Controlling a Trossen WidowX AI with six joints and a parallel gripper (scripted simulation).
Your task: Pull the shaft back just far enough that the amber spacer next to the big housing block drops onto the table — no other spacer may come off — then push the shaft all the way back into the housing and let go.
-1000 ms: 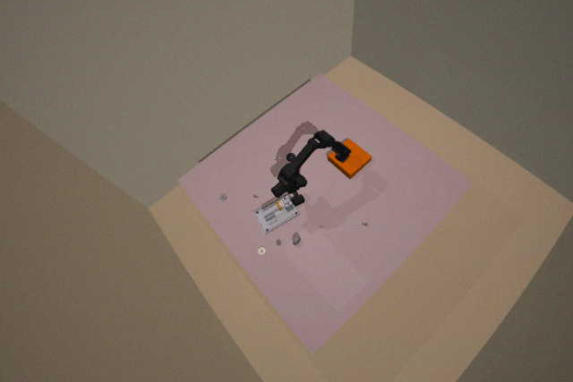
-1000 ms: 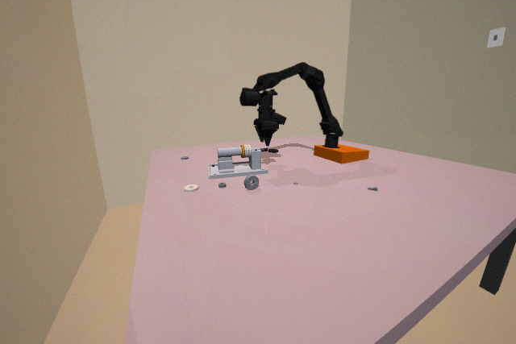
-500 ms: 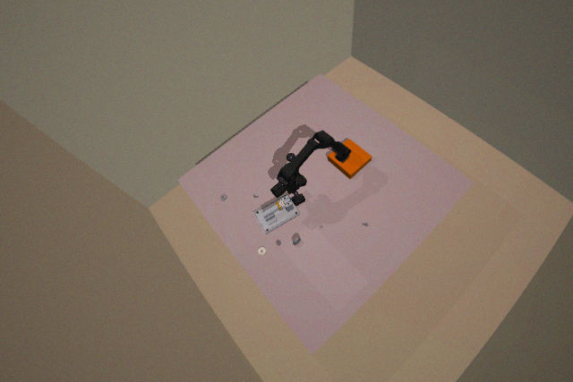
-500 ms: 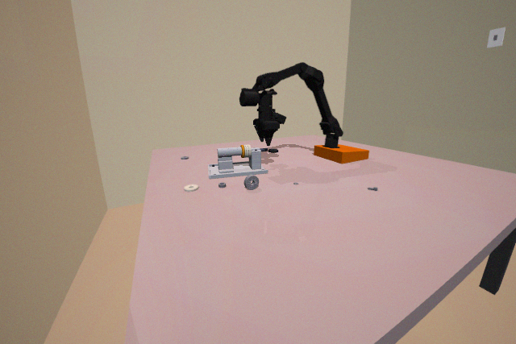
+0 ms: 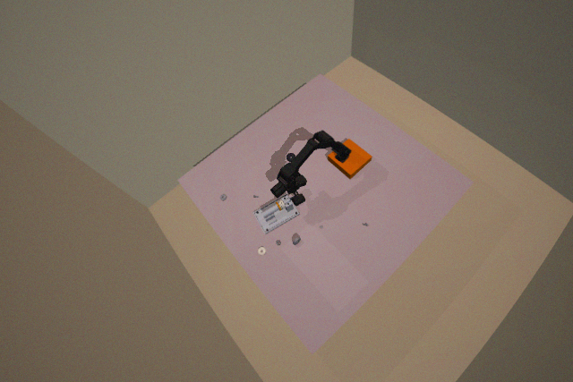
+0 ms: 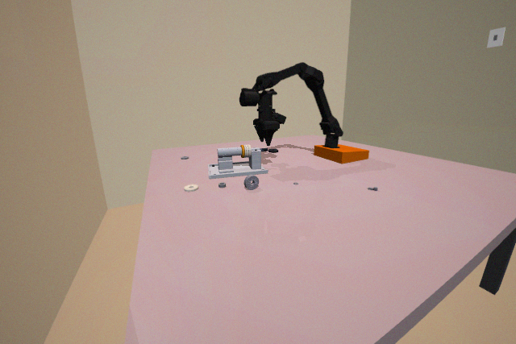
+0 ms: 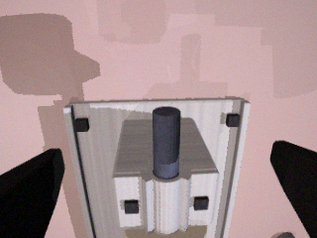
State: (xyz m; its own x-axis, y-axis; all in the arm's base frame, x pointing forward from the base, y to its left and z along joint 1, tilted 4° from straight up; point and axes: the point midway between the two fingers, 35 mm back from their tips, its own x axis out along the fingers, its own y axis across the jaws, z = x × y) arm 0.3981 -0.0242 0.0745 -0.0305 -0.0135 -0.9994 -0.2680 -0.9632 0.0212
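Observation:
My gripper [image 6: 265, 142] [image 7: 170, 155] is open and empty, pointing down above the shaft end. In the wrist view its fingers stand wide on either side of the dark shaft [image 7: 166, 139] [image 6: 264, 149], not touching it. The shaft sticks out of the smaller support block [image 6: 255, 160] [image 7: 133, 151]. The amber spacer [image 6: 243, 151] [image 5: 278, 206] sits on the shaft line against the big grey housing [image 6: 228, 151]. Cream spacers [image 6: 247, 151] sit between it and the support block. The amber spacer is not visible in the wrist view.
The pale base plate [image 5: 269, 228] [image 6: 237, 173] [image 7: 94, 174] carries the assembly. A black ring [image 5: 290, 157] [image 6: 273, 151] lies behind the shaft end. A cream ring [image 5: 261, 250] [image 6: 191, 188], a grey wheel [image 5: 295, 239] [image 6: 251, 183] and small hardware lie around it. The arm stands on an orange base [image 5: 356, 160] [image 6: 341, 155].

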